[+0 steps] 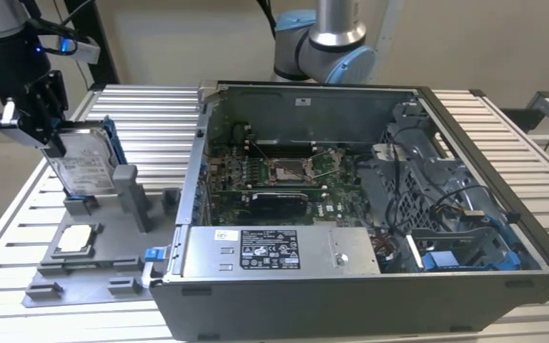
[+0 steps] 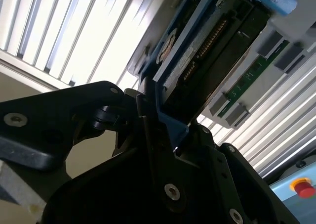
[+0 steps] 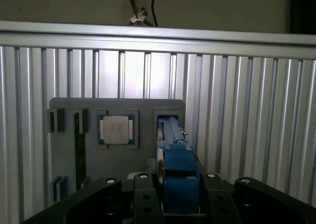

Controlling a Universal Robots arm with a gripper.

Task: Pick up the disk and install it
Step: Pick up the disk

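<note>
The gripper (image 1: 53, 136) is clamped on the top edge of the disk (image 1: 82, 170), held upright over the grey fixture tray (image 1: 94, 273) at the exterior view's left (whether it is clear of its slot I cannot tell). The grasp looks done and the installing is left. The open computer case (image 1: 351, 304) stands just right, its side wall between

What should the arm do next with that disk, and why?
Probably lift straight up a little. The gripper is shut on the blue edge of the disk, which stands upright. Its lower end seems to sit among the grey posts of the tray, so tilting or moving sideways now might jam it.
</note>
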